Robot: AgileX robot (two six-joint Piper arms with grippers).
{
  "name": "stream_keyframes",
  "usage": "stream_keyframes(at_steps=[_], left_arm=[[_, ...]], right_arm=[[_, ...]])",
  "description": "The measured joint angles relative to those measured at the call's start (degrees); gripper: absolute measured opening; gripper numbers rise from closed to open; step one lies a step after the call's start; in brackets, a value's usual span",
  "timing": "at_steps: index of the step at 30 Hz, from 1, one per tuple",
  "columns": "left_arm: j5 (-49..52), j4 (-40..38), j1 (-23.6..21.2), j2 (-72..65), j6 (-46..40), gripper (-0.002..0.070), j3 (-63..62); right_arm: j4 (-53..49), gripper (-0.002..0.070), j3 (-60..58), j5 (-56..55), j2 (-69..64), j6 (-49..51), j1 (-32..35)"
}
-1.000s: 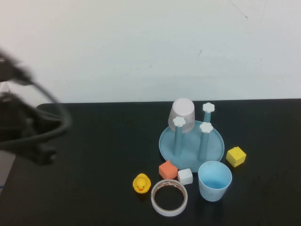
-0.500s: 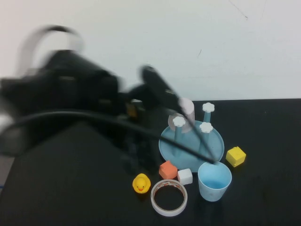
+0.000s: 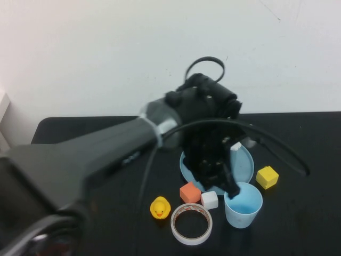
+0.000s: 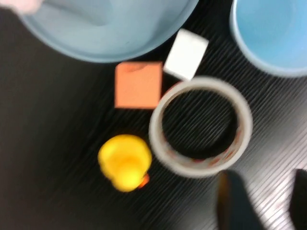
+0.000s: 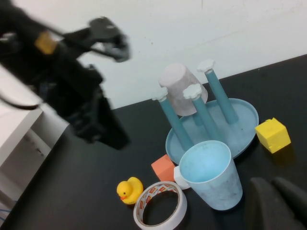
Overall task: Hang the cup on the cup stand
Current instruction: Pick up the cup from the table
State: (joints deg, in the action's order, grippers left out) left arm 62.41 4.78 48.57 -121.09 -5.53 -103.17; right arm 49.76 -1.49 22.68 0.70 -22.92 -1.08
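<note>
Swung in from the robot's left, the left hand (image 3: 226, 184) now hovers slightly parted just beside the light blue cup (image 3: 243, 205), before the cup stand (image 3: 245, 164). Right hand (image 5: 276, 203) stays shut nearby. Clipping the rim could topple it.

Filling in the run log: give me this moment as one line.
left pincer: open, above cup rim | right pincer: shut, parked near cup | cup: upright on table, unhung | cup stand: pinkish cup on peg
</note>
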Motion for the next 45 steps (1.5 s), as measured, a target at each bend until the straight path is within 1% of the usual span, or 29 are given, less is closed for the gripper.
stream_keyframes(at_steps=[4, 6, 8, 11, 15, 19, 21, 27, 30, 35, 37, 39, 42, 43, 45], left_arm=[[1.6, -3.8, 0.0, -5.6, 2.5, 0.0422, -8.0], [1.6, -5.1, 0.0, -8.4, 4.2, 0.0505, -11.2], [1.6, -5.2, 0.0, -11.2, 6.6, 0.0543, -13.9], [1.5, -5.2, -0.2, -14.7, 10.0, 0.0542, -17.8], [1.5, -5.5, -1.2, -18.9, 14.2, 0.0519, -20.6], [1.3, -7.6, -2.9, -21.6, 16.9, 0.0496, -21.0], [0.9, -8.6, -3.4, -22.3, 17.3, 0.0482, -21.1], [-2.0, -12.9, -3.5, -23.7, 17.7, 0.0393, -21.2], [-3.3, -13.1, -3.5, -24.1, 17.8, 0.0359, -21.4], [-3.8, -13.2, -3.5, -24.9, 17.9, 0.0323, -21.4], [-3.8, -13.3, -3.5, -25.2, 17.9, 0.0297, -21.4], [-3.7, -13.3, -3.5, -25.5, 17.9, 0.0232, -21.4], [-3.5, -13.3, -3.5, -25.5, 17.6, 0.0096, -21.4], [-3.4, -13.2, -3.5, -25.5, 16.9, 0.0063, -21.4], [-2.6, -13.1, -3.5, -25.5, 16.0, 0.0029, -21.4]], right_arm=[[0.0, -0.0001, 0.0, 0.0, 0.0, 0.0, 0.0], [0.0, -0.0001, 0.0, 0.0, 0.0, 0.0, 0.0], [0.0, -0.0001, 0.0, 0.0, 0.0, 0.0, 0.0], [0.0, -0.0001, 0.0, 0.0, 0.0, 0.0, 0.0], [0.0, -0.0001, 0.0, 0.0, 0.0, -0.7, 0.0], [0.1, -0.0001, 0.0, 0.0, 0.0, -1.2, 0.0], [0.1, -0.0001, 0.0, 0.0, 0.0, -1.3, 0.0], [0.6, -0.0001, 0.0, 0.0, 0.0, -2.5, 0.0], [0.6, -0.0001, 0.0, 0.0, 0.0, -2.6, 0.0], [0.9, -0.0001, 0.0, 0.0, 0.0, -3.5, 0.0], [1.0, -0.0001, 0.0, 0.0, 0.0, -3.5, 0.0], [1.0, -0.0001, 0.0, 0.0, 0.0, -3.5, 0.0], [1.0, -0.0001, 0.0, 0.0, 0.0, -3.6, 0.0], [1.0, -0.0001, 0.0, 0.0, 0.0, -3.7, 0.0], [1.2, -0.0001, 0.0, 0.0, 0.0, -3.7, 0.0]])
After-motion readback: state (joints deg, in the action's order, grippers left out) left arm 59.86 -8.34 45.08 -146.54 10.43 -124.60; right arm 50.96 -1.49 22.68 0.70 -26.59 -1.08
